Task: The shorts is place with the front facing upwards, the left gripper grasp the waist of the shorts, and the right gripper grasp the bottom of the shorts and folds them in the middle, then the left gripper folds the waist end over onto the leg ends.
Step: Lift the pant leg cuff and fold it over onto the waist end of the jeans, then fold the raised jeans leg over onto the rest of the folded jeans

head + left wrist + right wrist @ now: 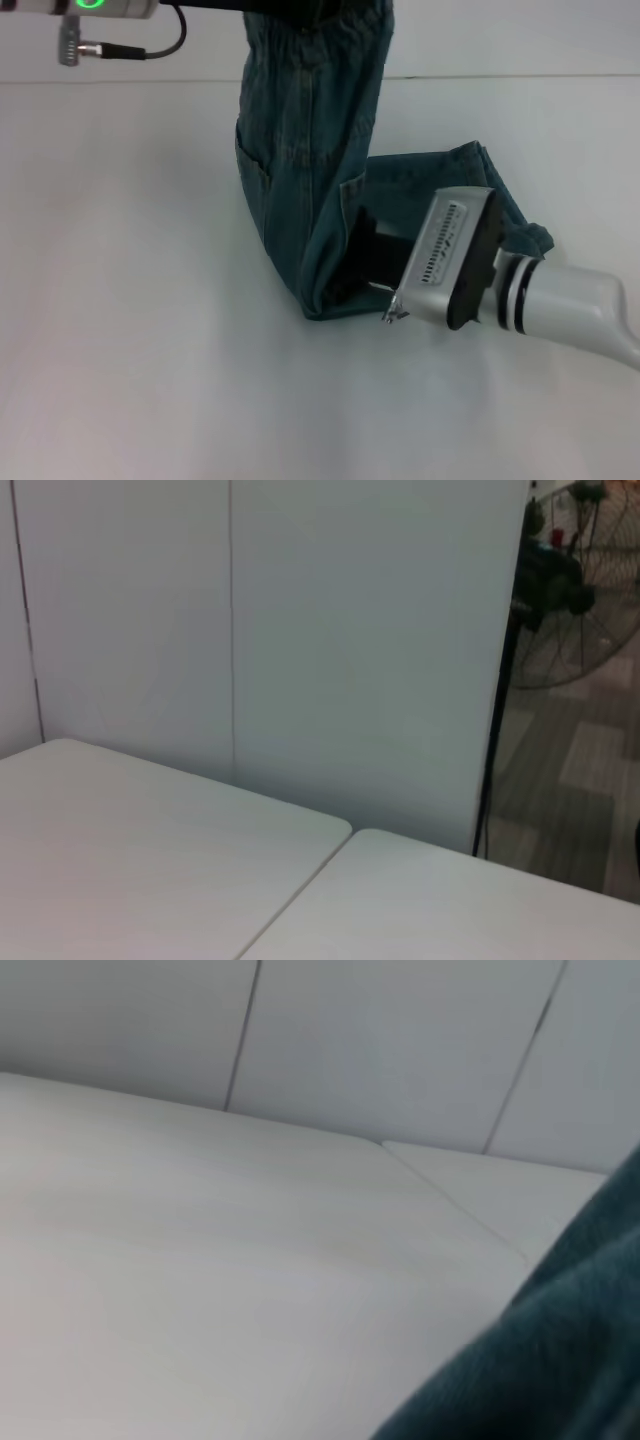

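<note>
Down at the fold of the shorts [310, 180], the right gripper [385, 275] lies low on the white table [130, 330], its dark fingers [368, 240] reaching in under the denim; whether they pinch the cloth or merely rest against it cannot be told. Outward from there, the garment rises from the table in a hanging column to the waist [315, 25], the gathered band at the head view's upper edge, where the left gripper must hold it, though its fingers are out of sight. The far leg portion trails flat behind the right gripper. Judging by the drape, the denim is soft, limp and fairly heavy, not slippery or fragile; it sags wherever unsupported. The thick elastic band and stitched hems look like the surest places to grip.
</note>
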Robot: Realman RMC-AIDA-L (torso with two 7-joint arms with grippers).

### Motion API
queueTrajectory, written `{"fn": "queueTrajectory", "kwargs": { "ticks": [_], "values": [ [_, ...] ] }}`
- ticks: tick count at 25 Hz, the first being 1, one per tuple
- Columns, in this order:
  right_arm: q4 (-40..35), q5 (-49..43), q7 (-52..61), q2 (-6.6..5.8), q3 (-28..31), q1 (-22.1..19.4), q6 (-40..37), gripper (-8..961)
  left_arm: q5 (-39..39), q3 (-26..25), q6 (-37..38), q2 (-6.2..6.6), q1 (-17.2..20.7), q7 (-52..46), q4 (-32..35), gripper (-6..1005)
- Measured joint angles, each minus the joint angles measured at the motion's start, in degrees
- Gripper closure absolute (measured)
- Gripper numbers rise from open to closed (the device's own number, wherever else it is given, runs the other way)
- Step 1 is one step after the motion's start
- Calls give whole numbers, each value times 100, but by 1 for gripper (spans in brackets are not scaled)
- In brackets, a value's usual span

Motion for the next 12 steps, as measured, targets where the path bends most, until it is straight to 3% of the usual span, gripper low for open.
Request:
{"fn": "queueTrajectory", "kwargs": {
  "ticks": [4,9,12],
  "values": [
    [-244,-57,-36,-111,246,-451,-373,955,34,141,-220,0,31,6,-55,919],
    [-1284,-44,143,-148,255,-1518,-1052,955,18,416,-538,0,44,46,-380,917],
    [-1988,-194,499,-232,41,-2145,-1700,955,-8,738,-890,-4,60,54,-596,915]
  ]
}}
